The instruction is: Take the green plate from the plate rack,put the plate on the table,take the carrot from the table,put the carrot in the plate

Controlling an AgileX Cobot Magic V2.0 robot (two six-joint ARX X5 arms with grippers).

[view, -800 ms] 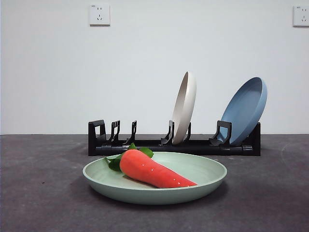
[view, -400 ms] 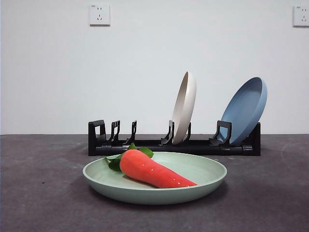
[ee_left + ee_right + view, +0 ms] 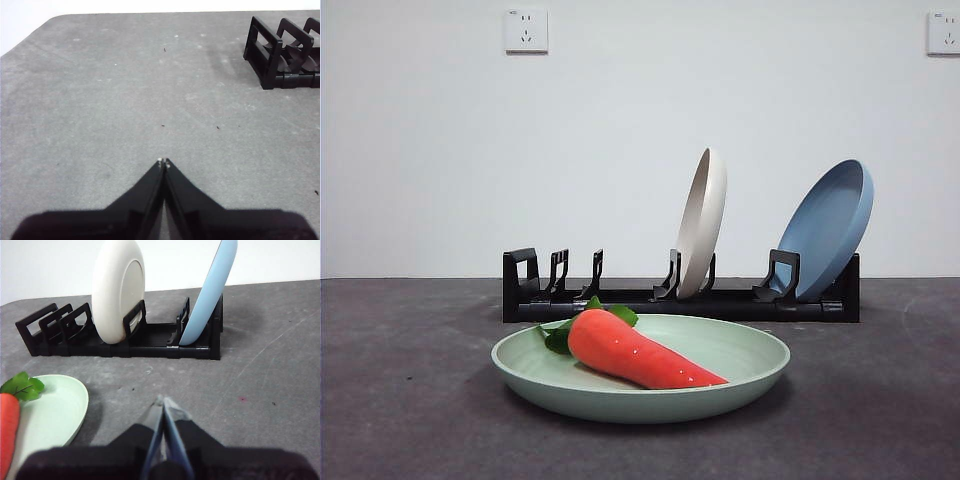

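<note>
The table (image 3: 400,400) is stretching dark grey and mottled across the room, carrying everything. Toward its back the plate rack (image 3: 620,300) is sitting long and low, its left slots standing bare, while a cream-white plate (image 3: 702,222) is leaning nearly upright in a middle slot and a blue plate (image 3: 830,228) is tilting back at the right end. In front of the rack the green plate (image 3: 740,372) is lying flat on the table, and the carrot (image 3: 635,352) is resting inside it, leaves pointing toward the rack and its tip toward the plate's front right.

The left gripper (image 3: 163,162) is hanging over bare table beside the rack's end (image 3: 280,50), its jaws pressed together on nothing. The right gripper (image 3: 162,401) is hovering over the table just beside the green plate's rim (image 3: 75,400), facing the rack, its jaws likewise closed and empty.
</note>
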